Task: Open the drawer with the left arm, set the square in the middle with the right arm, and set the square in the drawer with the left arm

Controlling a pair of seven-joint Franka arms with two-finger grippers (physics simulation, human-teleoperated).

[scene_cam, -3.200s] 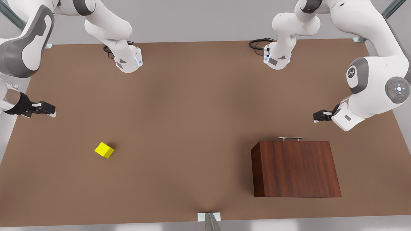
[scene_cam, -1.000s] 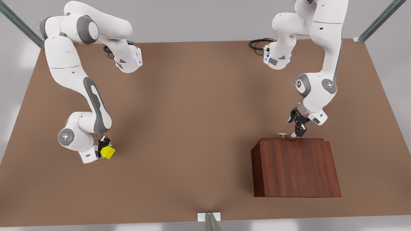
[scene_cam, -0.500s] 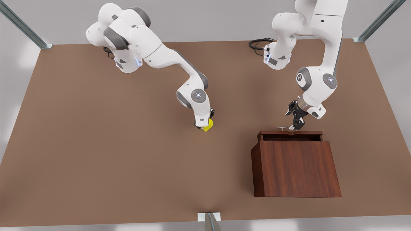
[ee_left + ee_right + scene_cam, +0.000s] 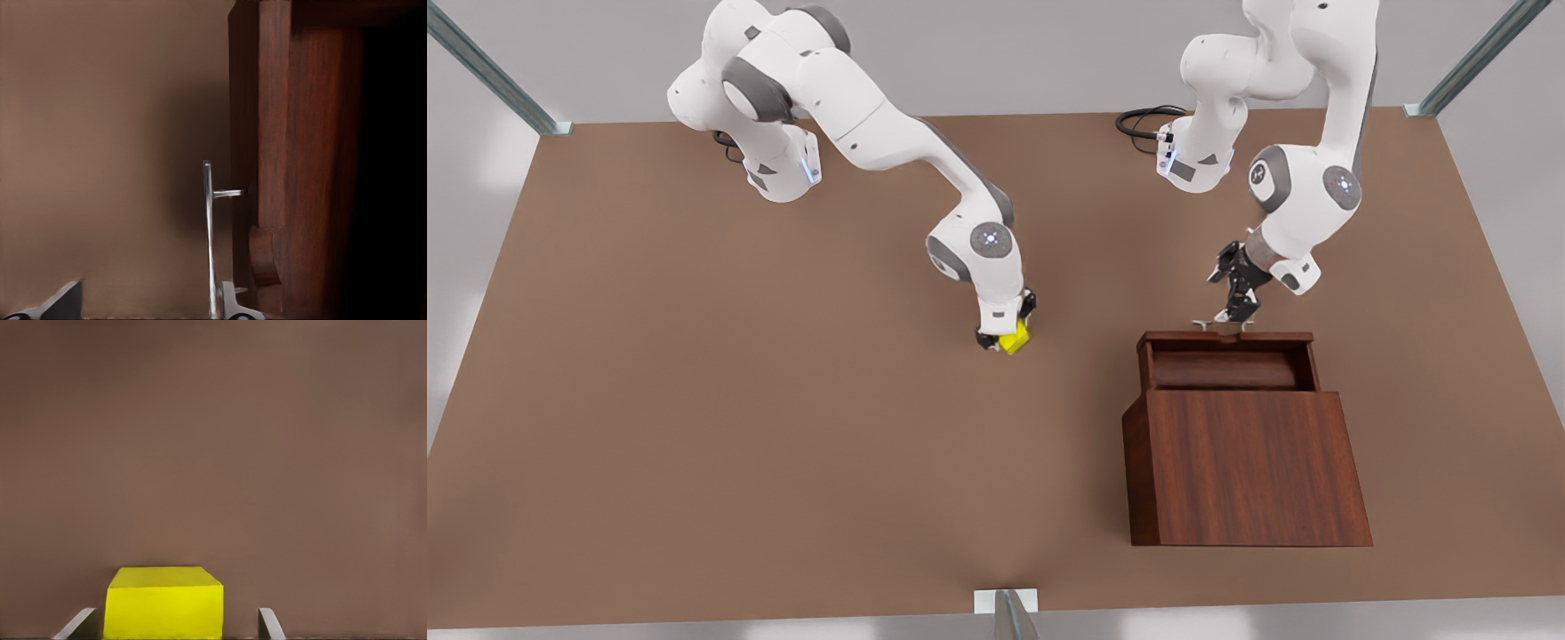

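Tool of the left arm (image 4: 1234,311) stands at the front of the cabinet (image 4: 1245,471), at the thin silver handle (image 4: 1209,324) of the drawer (image 4: 1227,339). In the left wrist view its two fingers are apart, and the handle bar (image 4: 207,233) runs between them, close to one finger (image 4: 235,305) and far from the other.

Largest is the brown counter (image 4: 783,444), which carries everything. The cabinet stands on it toward the front view's right. The drawer is pulled partly out of the cabinet, on the side that faces the arm bases, and its inside shows as a dark open tray.

The right arm (image 4: 889,142) reaches from its base to the bare counter beside the cabinet, toward the front view's left, and its tool (image 4: 1005,334) points down there. In the right wrist view the fingers (image 4: 79,623) of this tool are apart, and the square (image 4: 163,603) sits between them with a small gap on each side.

The square (image 4: 1016,339) is on the counter, well apart from the cabinet and outside the drawer, about level with the drawer's front.
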